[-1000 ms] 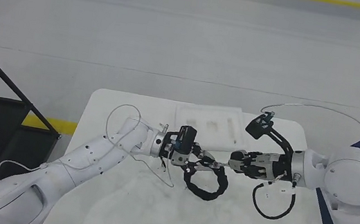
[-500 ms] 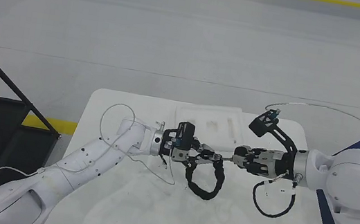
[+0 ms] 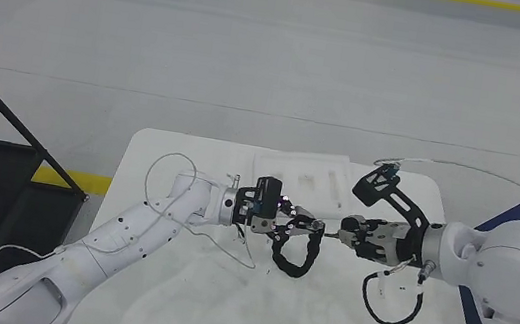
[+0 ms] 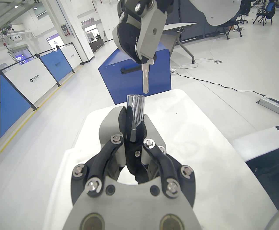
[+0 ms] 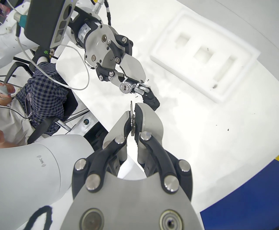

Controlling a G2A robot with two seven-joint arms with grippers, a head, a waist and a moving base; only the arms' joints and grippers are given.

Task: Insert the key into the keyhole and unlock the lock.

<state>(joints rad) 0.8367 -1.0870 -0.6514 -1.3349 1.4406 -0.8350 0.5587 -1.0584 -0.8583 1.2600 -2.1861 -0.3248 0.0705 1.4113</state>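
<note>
On the left, above the white table [image 3: 218, 307], the shiny chrome cylinder lock [image 4: 135, 104] is held with its keyhole [image 5: 125, 87] facing the flat silver key with a metal head [image 4: 145, 80] on the right. The key's tip sits just short of the keyhole, not touching it, and nearly in line with it.

To insert the key well, the lock side should probably be kept motionless. The key's flat blade should be turned to match the slot, then pushed straight along the cylinder's axis. A sideways or tilted push would likely jam the tip on the rim or twist the key in its grip. Turning the key should wait until the blade is fully seated.

The left gripper [image 4: 133, 118] is pressed in on the lock's body, pinching it between both black pads. The lock's black sleeved cable loop [image 3: 299, 254] trails from it; whether the loop touches the table is unclear. The right gripper [image 5: 133, 113] is nearly closed, pinching the key's head, with the blade sticking out past its fingertips. Behind them lies a white foam tray with rectangular recesses [image 3: 313, 180].
</note>
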